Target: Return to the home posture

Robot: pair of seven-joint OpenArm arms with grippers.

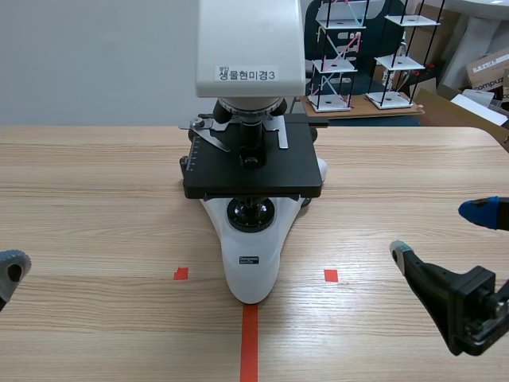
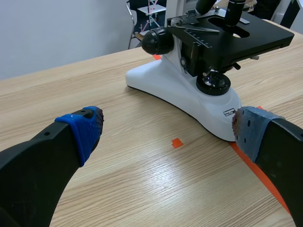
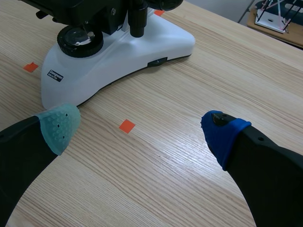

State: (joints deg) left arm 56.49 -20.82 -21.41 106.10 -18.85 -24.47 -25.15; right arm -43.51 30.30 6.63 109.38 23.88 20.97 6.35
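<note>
Wooden tabletop (image 1: pixel 95 199), carrying a microscope (image 1: pixel 253 267) at its middle. Upright, long axis vertical, white base tapering toward the near edge. Looks heavy, stiff and smooth-shelled, fragile at stage and lenses; best taken by arm and base, though probably needs no hold for this task. Left end effector (image 2: pixel 168 127) low by the left edge, right end effector (image 3: pixel 139 128) low by the right edge: both released, empty, clear of the base. Small orange-red squares (image 1: pixel 181 274) flanking the base tip.

Obstacle: microscope (image 1: pixel 253 171), mid surface (image 1: pixel 95 199), between left hand (image 2: pixel 165 127) and right hand (image 3: pixel 139 130).
Free room: bare wood either side.
Behind it: seemingly open, partly hidden.
</note>
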